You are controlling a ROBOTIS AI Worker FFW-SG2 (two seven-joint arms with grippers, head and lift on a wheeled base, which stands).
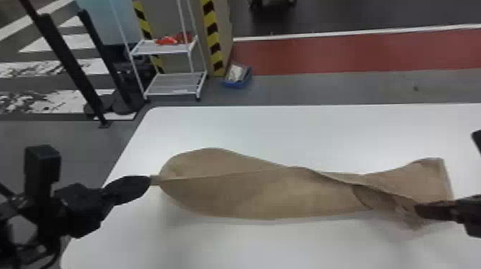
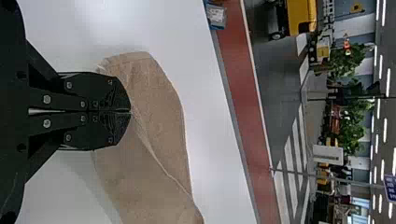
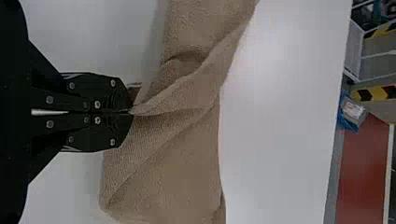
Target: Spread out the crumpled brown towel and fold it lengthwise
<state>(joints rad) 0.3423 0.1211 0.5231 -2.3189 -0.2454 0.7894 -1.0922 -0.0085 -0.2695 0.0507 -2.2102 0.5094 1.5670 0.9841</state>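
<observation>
Tools [image 1: 149, 180] closed, each pinching brown towel [image 1: 257, 193]

You have open room over the table [image 1: 286, 132] along the whole far side of the towel [image 1: 257, 196], out to the far edge. On the near side, another open stretch lies between the two arms. The towel itself bars the middle, running from the left end effector [image 1: 149, 180] to the right end effector [image 1: 417, 210]; you can't tell how much room is under it. Your left arm blocks the way across the table's left edge, and your right arm blocks the right side. Past the far edge, the white rack [image 1: 171, 84] and blue bin [image 1: 238, 80] stand on the floor, apart from the table.
</observation>
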